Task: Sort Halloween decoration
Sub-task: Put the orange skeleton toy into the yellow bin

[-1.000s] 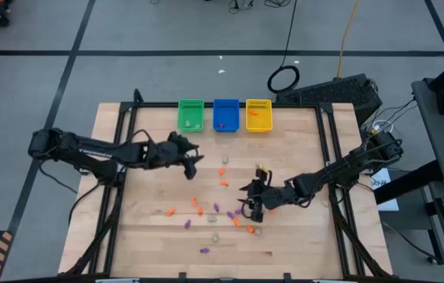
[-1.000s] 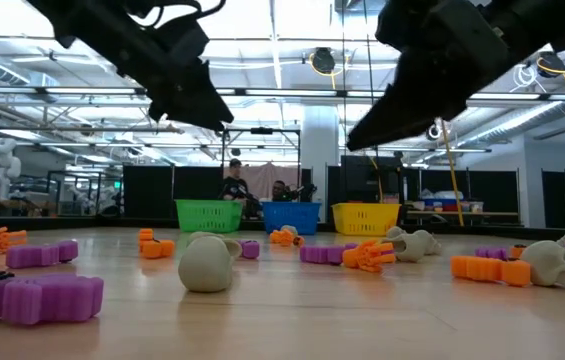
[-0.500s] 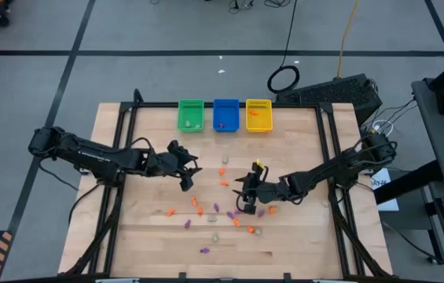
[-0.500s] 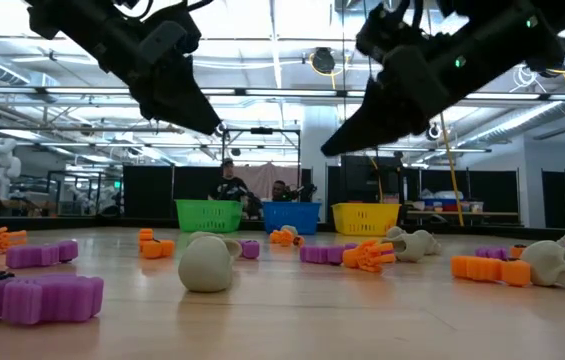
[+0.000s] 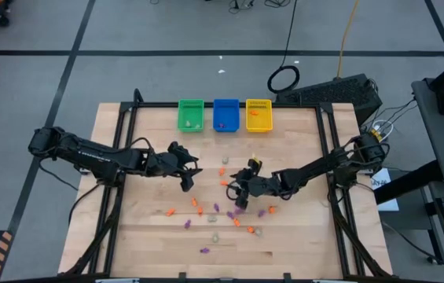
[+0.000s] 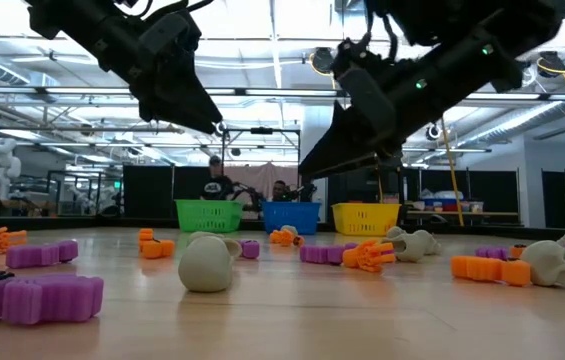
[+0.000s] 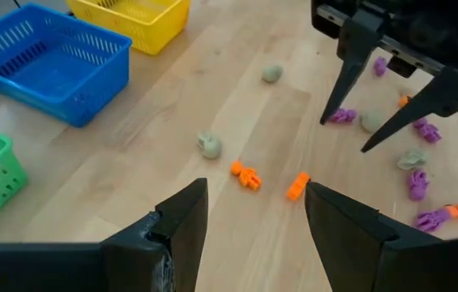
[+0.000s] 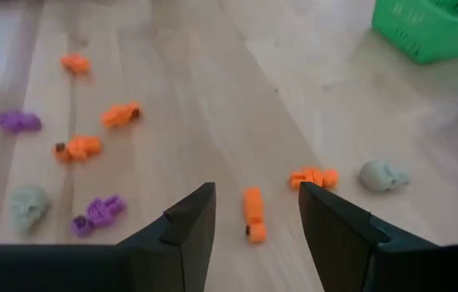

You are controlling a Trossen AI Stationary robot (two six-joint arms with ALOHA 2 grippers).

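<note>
The Halloween decoration is many tiny orange, purple and pale trinkets (image 5: 215,218) lying loose on the middle of the wooden table. My left gripper (image 5: 188,179) hangs open above the table, left of the scatter. In its wrist view two orange trinkets (image 7: 246,174) lie on the wood ahead of its fingers (image 7: 181,221). My right gripper (image 5: 232,191) hangs open over the scatter's far part, and an orange trinket (image 8: 254,215) lies on the table below the gap between its fingers (image 8: 336,223). In the low view both grippers (image 6: 307,168) are clear of the table.
A green bin (image 5: 191,115), a blue bin (image 5: 225,115) and a yellow bin (image 5: 258,115) stand in a row at the table's far edge. A pale skull (image 8: 381,175) lies near the orange trinket. People show in the room beyond the bins.
My right gripper has gone toward the table's left edge and down, over the orange trinkets in the middle, staying open. My left gripper first swung a little toward the near edge, then kept still. No trinket has moved.
</note>
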